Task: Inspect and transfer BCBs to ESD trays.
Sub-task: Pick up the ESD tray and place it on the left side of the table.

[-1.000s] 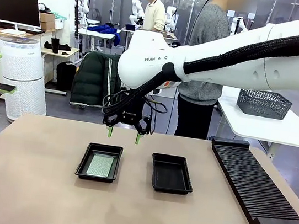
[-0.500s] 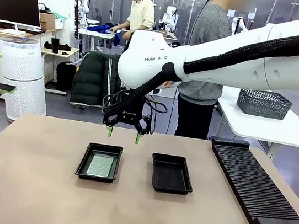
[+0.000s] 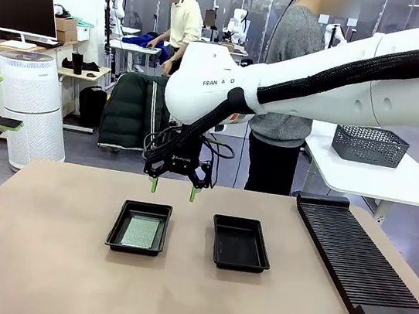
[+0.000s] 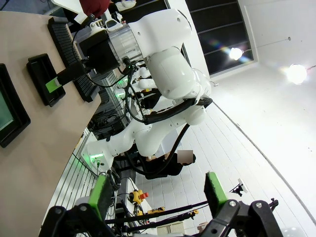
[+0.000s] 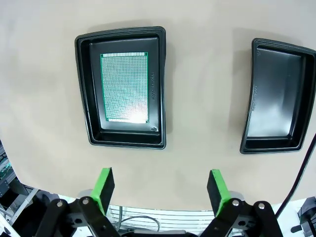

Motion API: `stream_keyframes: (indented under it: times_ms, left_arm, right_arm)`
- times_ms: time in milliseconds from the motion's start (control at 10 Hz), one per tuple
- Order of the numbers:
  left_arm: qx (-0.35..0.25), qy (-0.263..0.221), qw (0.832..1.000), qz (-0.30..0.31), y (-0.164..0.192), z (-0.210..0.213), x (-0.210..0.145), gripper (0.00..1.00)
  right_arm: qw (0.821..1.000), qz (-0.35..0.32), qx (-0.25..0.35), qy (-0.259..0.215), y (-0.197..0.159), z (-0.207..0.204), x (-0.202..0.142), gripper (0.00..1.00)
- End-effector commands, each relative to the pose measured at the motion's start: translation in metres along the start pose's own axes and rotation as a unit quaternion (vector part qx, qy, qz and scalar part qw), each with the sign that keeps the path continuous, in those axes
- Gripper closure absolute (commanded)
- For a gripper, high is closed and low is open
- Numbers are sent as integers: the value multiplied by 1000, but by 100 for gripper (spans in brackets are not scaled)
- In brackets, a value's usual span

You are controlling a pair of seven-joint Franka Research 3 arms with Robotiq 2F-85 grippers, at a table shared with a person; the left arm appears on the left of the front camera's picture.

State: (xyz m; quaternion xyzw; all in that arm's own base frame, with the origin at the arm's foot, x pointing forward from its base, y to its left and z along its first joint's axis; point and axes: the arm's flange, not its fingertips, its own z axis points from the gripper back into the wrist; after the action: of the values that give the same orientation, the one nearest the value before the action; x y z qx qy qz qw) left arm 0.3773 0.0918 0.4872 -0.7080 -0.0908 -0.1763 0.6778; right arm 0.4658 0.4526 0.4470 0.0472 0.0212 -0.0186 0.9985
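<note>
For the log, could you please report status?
Left gripper open, right gripper open above table. One BCB in left tray; right tray empty. Black rack well aside.

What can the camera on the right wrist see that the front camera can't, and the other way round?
Right wrist: a straight-down look at the board, its grid of fine holes plain. Front: the ribbed rack, the person across the table. Both: the open right gripper, the tray holding the board, the empty tray.

Rack (image 3: 363, 260) lying along table (image 3: 39, 258) right side. Mesh basket (image 3: 369, 145) sitting on side table (image 3: 362, 180). Person (image 3: 287, 74) standing beyond far edge. Purifier (image 3: 29, 104) standing at left.
</note>
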Motion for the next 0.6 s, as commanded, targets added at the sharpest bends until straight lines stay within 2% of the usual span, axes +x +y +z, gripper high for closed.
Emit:
stream_keyframes:
  times_ms: [0,100,500]
  left_arm:
    - [0,-1,1000,-1,-2,1,0,0]
    - [0,0,1000,0,0,0,0,0]
    - [118,-42,992,23,-15,-34,13,0]
  right_arm:
    - [1000,0,-2,0,0,0,-1,0]
    - [1000,0,0,0,0,0,0,0]
    - [997,3,74,-11,-42,21,-29,0]
